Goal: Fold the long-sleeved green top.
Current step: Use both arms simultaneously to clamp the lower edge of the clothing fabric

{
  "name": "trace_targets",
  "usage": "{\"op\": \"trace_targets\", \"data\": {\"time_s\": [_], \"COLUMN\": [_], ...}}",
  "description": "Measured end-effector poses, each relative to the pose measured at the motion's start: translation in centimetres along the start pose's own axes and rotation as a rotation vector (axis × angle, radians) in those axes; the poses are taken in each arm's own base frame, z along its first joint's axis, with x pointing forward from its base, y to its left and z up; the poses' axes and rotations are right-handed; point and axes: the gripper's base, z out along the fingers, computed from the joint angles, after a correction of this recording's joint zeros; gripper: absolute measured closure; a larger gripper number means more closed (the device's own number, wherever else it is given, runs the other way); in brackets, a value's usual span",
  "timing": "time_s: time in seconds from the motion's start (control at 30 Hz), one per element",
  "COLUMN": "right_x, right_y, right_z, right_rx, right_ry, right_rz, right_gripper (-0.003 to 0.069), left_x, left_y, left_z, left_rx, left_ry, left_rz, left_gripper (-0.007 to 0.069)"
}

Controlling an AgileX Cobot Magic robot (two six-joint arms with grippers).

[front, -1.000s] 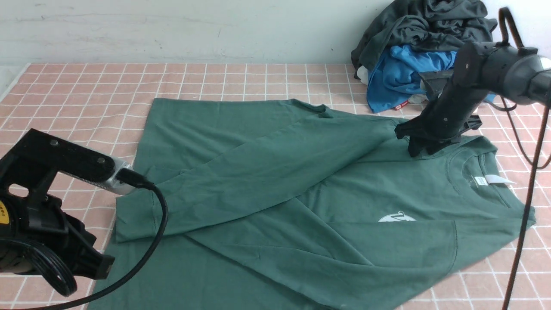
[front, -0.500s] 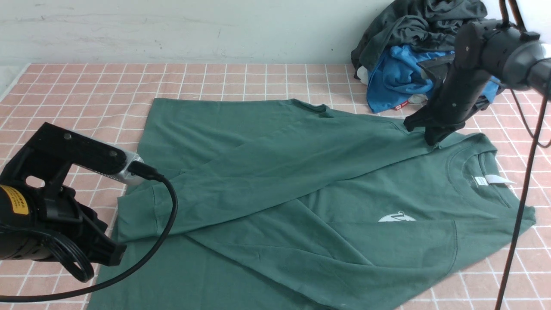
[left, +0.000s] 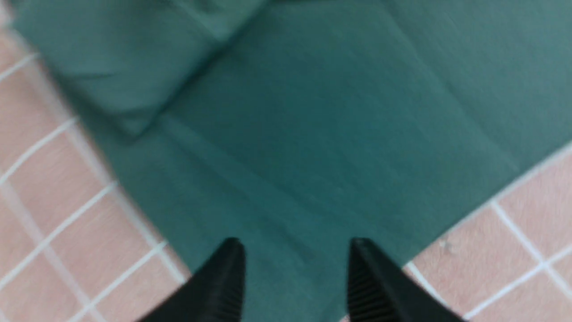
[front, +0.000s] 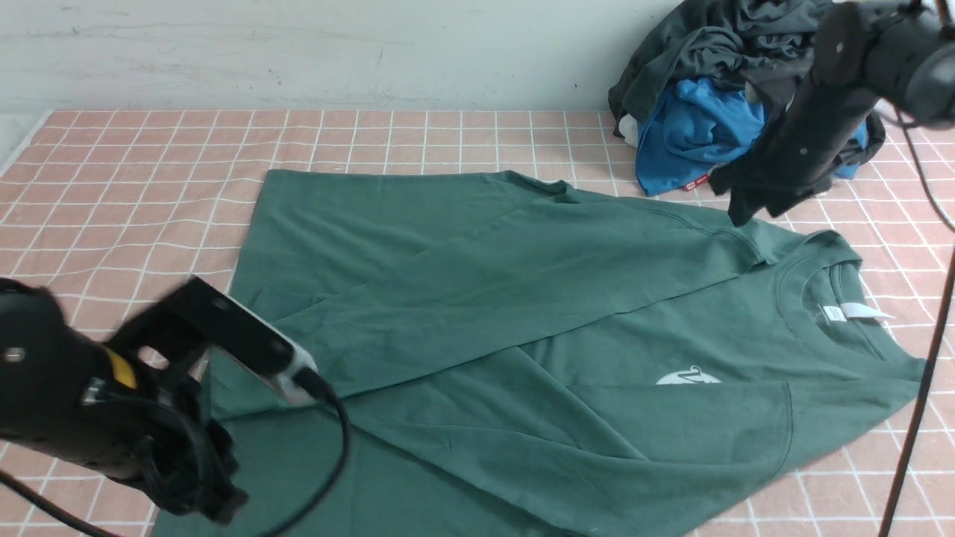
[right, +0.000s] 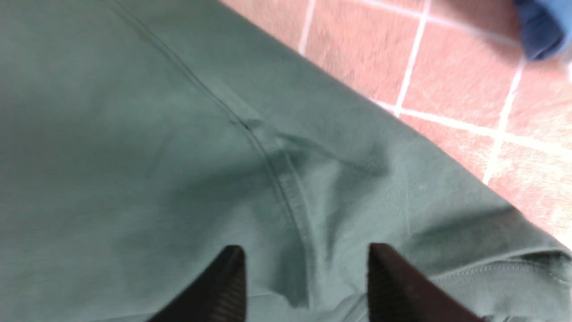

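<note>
The green long-sleeved top (front: pixel 522 335) lies flat on the tiled table, collar and white neck label (front: pixel 850 312) to the right, both sleeves folded over its body. My left gripper (left: pixel 295 250) is open and empty above the top's hem corner at the near left (front: pixel 216 492). My right gripper (right: pixel 306 255) is open and empty, raised above the far shoulder seam (right: pixel 268 152) near the collar (front: pixel 746 205). The white chest logo (front: pixel 686 378) shows partly under a sleeve.
A pile of a bright blue garment (front: pixel 694 130) and a dark charcoal-grey garment (front: pixel 716 45) sits at the far right by the wall. Pink tiled table (front: pixel 149 164) extends far left. A black cable (front: pixel 918 388) hangs at the right edge.
My right gripper let go of the shoulder fabric and lifted up toward the far right. My left arm moved toward the near side, down to the hem corner. The sleeve settled flat.
</note>
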Motion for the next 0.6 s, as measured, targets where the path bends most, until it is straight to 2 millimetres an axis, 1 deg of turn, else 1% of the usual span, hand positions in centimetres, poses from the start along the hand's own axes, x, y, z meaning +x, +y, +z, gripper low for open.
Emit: {"op": "trace_targets", "data": {"time_s": [0.03, 0.1, 0.13, 0.2, 0.27, 0.37, 0.4, 0.47, 0.5, 0.53, 0.6], "right_x": [-0.1, -0.3, -0.4, -0.6, -0.7, -0.8, -0.9, -0.9, -0.9, -0.9, -0.9], "right_y": [0.1, 0.3, 0.6, 1.1, 1.6, 2.5, 2.8, 3.0, 3.3, 3.4, 4.0], "right_z": [-0.9, -2.2, -3.1, -4.2, -5.1, -6.5, -7.2, -7.5, -7.9, -8.0, -8.2], "right_rx": [-0.010, -0.031, -0.051, -0.088, -0.119, -0.166, -0.177, -0.184, -0.187, -0.187, -0.195], "right_ry": [-0.015, -0.038, -0.056, -0.082, -0.098, -0.128, -0.141, -0.148, -0.155, -0.156, -0.159], "right_rz": [0.013, 0.034, 0.043, 0.050, 0.047, 0.040, 0.036, 0.030, 0.023, 0.020, 0.003], "right_gripper": [0.0237, 0.0214, 0.0209, 0.0209, 0.0214, 0.0222, 0.0224, 0.0225, 0.0225, 0.0225, 0.0227], "left_x": [-0.2, -0.4, -0.3, 0.0, 0.3, 0.7, 0.8, 0.9, 1.0, 1.0, 1.0], "left_y": [-0.3, -0.8, -1.0, -1.1, -1.0, -0.8, -0.6, -0.4, -0.2, -0.2, 0.0], "left_z": [1.1, 2.6, 3.7, 4.9, 5.6, 6.3, 6.6, 6.7, 7.0, 7.0, 7.2], "left_rx": [0.024, 0.057, 0.086, 0.123, 0.148, 0.158, 0.150, 0.142, 0.132, 0.130, 0.127], "left_ry": [0.037, 0.087, 0.133, 0.195, 0.245, 0.304, 0.325, 0.341, 0.367, 0.368, 0.396], "left_rz": [0.086, 0.261, 0.374, 0.524, 0.593, 0.669, 0.696, 0.714, 0.736, 0.736, 0.731], "left_gripper": [0.0248, 0.0167, 0.0124, 0.0081, 0.0068, 0.0074, 0.0089, 0.0105, 0.0141, 0.0146, 0.0205]}}
